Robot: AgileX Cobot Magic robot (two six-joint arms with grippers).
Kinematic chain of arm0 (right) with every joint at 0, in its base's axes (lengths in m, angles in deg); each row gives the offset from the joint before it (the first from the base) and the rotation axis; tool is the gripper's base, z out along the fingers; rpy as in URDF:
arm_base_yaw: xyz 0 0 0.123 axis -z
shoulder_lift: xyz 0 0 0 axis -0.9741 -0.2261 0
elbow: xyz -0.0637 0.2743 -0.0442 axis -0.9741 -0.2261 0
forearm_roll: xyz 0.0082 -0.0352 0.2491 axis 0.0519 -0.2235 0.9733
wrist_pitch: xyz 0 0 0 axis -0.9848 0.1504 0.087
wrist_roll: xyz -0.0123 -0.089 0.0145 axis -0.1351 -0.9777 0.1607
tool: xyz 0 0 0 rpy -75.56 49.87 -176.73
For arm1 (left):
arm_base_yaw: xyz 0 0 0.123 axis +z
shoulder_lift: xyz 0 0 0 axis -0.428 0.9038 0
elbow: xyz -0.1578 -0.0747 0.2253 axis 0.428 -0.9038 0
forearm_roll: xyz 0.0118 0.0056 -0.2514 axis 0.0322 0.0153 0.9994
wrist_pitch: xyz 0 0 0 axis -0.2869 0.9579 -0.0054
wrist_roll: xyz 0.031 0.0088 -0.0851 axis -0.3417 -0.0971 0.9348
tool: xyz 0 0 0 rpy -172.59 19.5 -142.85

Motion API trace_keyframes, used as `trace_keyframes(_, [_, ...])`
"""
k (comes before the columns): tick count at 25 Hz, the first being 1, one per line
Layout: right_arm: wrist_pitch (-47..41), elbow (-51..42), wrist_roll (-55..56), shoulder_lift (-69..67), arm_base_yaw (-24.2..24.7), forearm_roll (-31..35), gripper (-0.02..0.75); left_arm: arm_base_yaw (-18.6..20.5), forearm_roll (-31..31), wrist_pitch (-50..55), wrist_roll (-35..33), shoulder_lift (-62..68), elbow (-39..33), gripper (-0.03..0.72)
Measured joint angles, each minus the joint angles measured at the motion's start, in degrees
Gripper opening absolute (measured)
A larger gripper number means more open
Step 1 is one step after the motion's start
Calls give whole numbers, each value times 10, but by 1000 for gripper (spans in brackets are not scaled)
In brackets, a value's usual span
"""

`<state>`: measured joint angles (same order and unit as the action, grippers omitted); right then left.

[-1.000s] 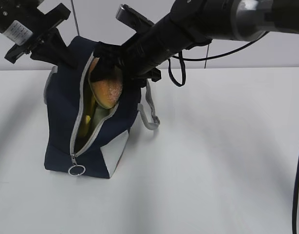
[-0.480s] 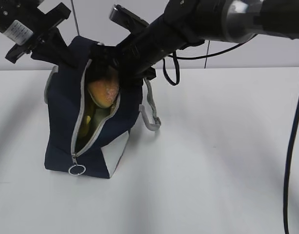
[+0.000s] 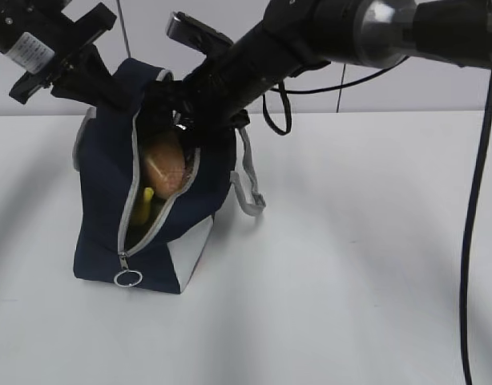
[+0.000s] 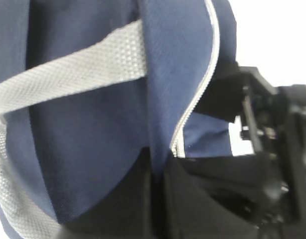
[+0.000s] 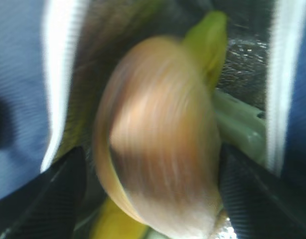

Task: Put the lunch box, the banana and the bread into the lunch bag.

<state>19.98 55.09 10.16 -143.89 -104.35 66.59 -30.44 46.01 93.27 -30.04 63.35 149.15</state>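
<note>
The navy lunch bag [image 3: 102, 200] stands on the white table with its zipper open. My left gripper [image 3: 110, 87] is shut on the bag's top edge fabric [image 4: 93, 139], pinched between its jaws [image 4: 158, 199]. My right gripper [image 3: 178, 124] reaches into the opening and is open around the golden-brown bread [image 3: 166, 160]. In the right wrist view the bread [image 5: 158, 139] sits blurred between the black fingers [image 5: 63, 194]. Under it lie the yellow banana [image 5: 205, 40] with its greenish tip and the sage-green lid of the lunch box [image 5: 240, 129]. The banana [image 3: 146, 200] also shows through the opening.
The bag's grey handle [image 3: 248, 188] hangs at its right side and the zipper's ring pull [image 3: 127, 278] lies at the front bottom. The right arm [image 3: 326, 32] crosses above the bag. The white table [image 3: 350, 257] stretches to the right and front.
My right gripper has moved down and left with the bread, deeper into the bag's opening. The left gripper and the bag have not moved.
</note>
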Motion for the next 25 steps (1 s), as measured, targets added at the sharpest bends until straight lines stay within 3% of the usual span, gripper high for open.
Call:
trace_keyframes(9, [-205, 165, 35, 0, 12, -170, 587, 0, 0, 0, 0, 0, 0, -3])
trace_keyframes(18, [-227, 193, 129, 5, 17, -263, 414, 0, 1, 0, 0, 0, 0, -3])
trace_keyframes(25, [-228, 147, 169, 36, 17, -293, 394, 0, 1, 0, 0, 0, 0, -3])
